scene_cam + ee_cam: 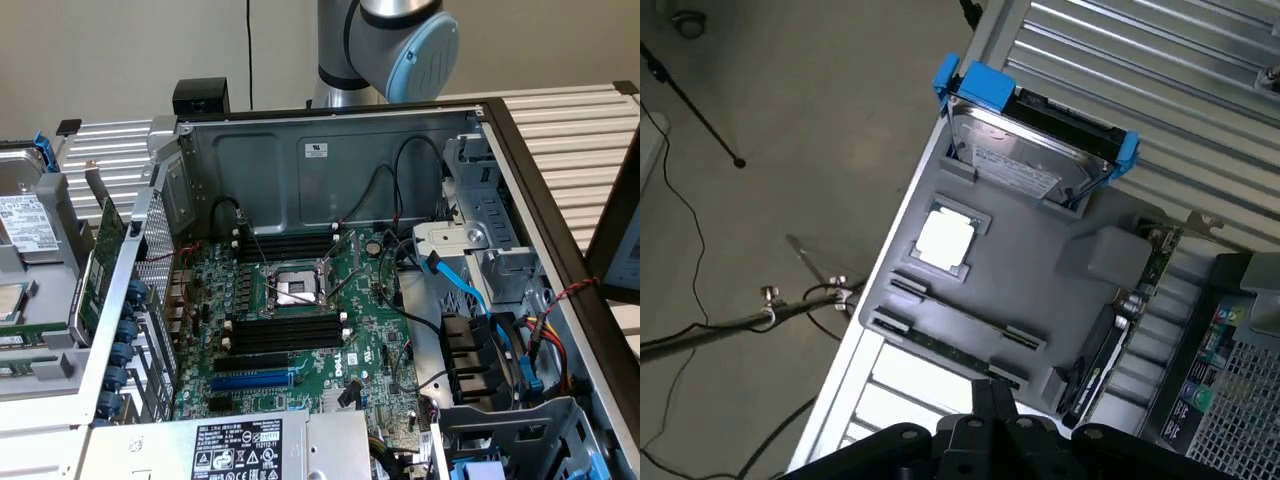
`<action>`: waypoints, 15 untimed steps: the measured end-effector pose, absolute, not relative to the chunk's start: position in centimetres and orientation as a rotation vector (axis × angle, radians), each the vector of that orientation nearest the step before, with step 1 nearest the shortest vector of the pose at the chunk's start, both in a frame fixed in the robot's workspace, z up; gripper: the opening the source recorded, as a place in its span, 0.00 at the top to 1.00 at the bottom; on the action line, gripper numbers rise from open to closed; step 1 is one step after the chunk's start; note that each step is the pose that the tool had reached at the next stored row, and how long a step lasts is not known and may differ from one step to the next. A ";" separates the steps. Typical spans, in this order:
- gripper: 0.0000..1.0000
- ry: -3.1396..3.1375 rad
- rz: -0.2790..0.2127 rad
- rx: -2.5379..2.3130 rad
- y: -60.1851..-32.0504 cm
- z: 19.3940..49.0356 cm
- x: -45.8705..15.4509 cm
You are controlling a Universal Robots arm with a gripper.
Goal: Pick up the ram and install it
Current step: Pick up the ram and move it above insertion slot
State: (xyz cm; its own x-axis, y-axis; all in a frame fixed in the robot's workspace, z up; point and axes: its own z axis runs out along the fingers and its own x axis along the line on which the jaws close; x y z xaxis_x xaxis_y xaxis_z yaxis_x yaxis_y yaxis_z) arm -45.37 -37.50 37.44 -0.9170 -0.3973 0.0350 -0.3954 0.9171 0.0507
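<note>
Shows the black two-finger gripper closed, fingers pressed together, gripping nothing. Hangs over one edge of the grey moulded plastic tray. Finds the ram, a long thin dark-green circuit stick, standing on its long edge in a narrow holder of that tray, one end close to the fingertips. Carries, in the same tray, a silver hard drive in blue brackets, a square silver processor chip and a green expansion card with metal bracket standing on edge. Sets, in the exterior view, the open grey-metal computer case to the right of the tray, with green motherboard and long black memory slots inside.
</note>
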 end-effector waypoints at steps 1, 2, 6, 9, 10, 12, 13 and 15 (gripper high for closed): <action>0.89 -3.026 -0.065 0.654 -37.5 37.4 -45.4; 0.89 -3.019 -0.065 0.683 -37.5 37.4 -45.4; 0.89 -2.991 -0.062 0.791 -37.5 37.4 -45.4; 0.89 -2.968 -0.060 0.871 -37.5 37.3 -45.4; 0.89 -2.960 -0.059 0.898 -37.5 37.3 -45.4; 0.89 -2.943 -0.057 0.953 -37.5 37.3 -45.4; 0.89 -2.934 -0.057 0.980 -37.5 37.2 -45.4; 0.89 -2.915 -0.055 1.031 -37.5 37.2 -45.4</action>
